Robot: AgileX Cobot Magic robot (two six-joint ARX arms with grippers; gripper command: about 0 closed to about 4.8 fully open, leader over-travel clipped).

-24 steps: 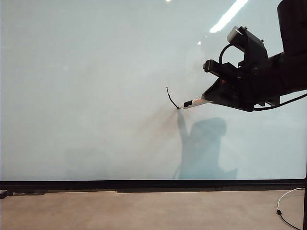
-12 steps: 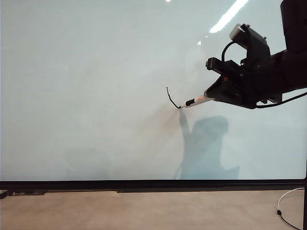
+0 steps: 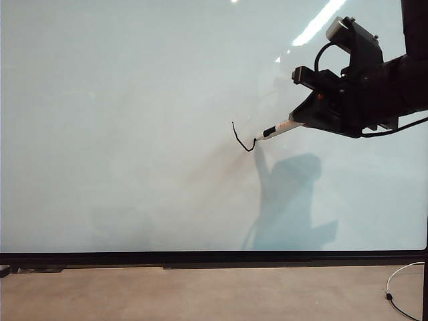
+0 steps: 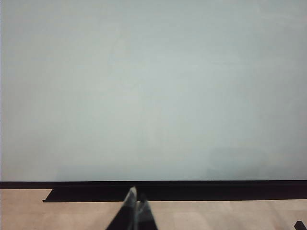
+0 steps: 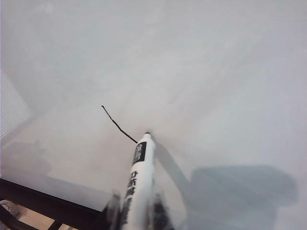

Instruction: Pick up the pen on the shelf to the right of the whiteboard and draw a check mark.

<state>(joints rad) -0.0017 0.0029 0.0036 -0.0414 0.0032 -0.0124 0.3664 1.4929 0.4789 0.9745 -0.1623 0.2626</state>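
Pen [image 3: 281, 128] is already up in the right claw [image 3: 302, 121], clamped tight, tip on the whiteboard [image 3: 120, 134] right of centre, check mark [image 3: 242, 139] has its short stroke done and long upstroke barely begun; left claw [image 4: 135, 207] sits closed and empty, bottom centre.

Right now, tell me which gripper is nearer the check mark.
Right. The right gripper holds the pen with its tip on the check mark. The left gripper sits low by the whiteboard's bottom frame, shut.
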